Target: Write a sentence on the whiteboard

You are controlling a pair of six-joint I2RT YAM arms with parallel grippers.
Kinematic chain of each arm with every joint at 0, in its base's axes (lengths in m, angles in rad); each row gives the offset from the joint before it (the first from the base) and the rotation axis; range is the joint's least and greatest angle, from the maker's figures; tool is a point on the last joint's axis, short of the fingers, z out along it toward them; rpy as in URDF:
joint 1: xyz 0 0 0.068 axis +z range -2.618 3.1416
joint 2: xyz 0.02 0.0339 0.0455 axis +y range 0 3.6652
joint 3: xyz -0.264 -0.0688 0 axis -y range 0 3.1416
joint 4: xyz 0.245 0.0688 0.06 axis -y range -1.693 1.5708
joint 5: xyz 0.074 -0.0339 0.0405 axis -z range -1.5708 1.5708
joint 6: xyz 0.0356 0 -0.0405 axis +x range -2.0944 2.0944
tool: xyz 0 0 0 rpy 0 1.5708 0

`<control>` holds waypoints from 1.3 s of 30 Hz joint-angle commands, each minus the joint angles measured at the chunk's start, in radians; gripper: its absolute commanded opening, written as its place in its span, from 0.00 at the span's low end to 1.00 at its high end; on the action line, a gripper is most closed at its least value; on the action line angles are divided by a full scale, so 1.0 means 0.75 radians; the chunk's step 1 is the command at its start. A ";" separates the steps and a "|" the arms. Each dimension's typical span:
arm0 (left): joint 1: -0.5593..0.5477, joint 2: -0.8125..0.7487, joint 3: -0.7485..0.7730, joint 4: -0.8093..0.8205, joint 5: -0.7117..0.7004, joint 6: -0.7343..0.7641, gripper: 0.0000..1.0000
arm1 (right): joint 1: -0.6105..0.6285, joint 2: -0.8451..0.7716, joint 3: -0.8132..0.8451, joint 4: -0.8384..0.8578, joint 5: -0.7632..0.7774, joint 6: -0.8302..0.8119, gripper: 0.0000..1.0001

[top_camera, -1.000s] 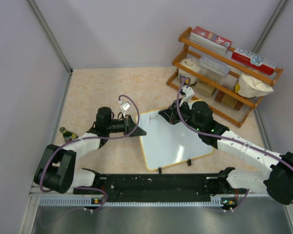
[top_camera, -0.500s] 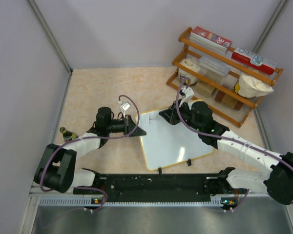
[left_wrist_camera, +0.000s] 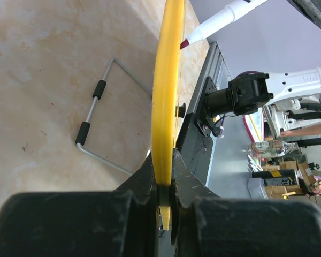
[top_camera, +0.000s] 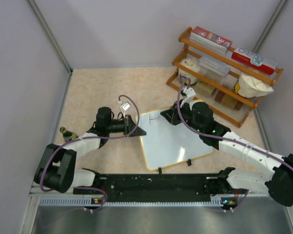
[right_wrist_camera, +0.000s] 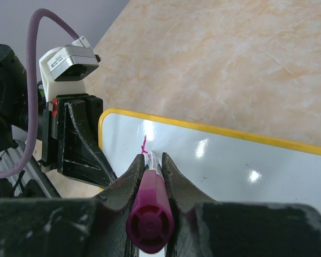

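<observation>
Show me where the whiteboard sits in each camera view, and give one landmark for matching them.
Top external: the whiteboard lies at centre, between the two arms.
Left wrist: seen edge-on, its yellow frame runs up the middle.
Right wrist: its white face fills the lower right, beyond the held marker.
Landmark: the left end effector, shut on the board's left edge, shows in all three views.

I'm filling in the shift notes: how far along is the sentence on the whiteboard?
Done: the left gripper is clamped on the yellow frame of the whiteboard, and the right gripper grips the marker. In hand: its tip sits near the board's far-left corner, where only a short pink stroke shows. Left: practically the whole sentence; the rest of the white surface is bare.
</observation>
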 commanded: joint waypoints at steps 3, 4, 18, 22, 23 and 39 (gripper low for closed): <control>-0.009 0.018 -0.027 -0.022 -0.036 0.092 0.00 | 0.008 -0.036 0.040 -0.031 0.068 -0.040 0.00; -0.009 0.020 -0.027 -0.022 -0.036 0.092 0.00 | 0.006 -0.046 0.040 -0.019 0.054 -0.040 0.00; -0.009 0.024 -0.038 0.003 -0.034 0.080 0.00 | 0.006 -0.020 0.126 0.018 0.050 -0.033 0.00; -0.009 0.024 -0.040 0.005 -0.034 0.078 0.00 | 0.008 0.005 0.132 0.020 0.058 -0.040 0.00; -0.009 0.026 -0.040 0.007 -0.036 0.078 0.00 | 0.006 0.009 0.132 0.014 0.060 -0.040 0.00; -0.009 0.028 -0.048 0.023 -0.030 0.069 0.00 | 0.006 0.001 0.040 -0.012 0.050 -0.033 0.00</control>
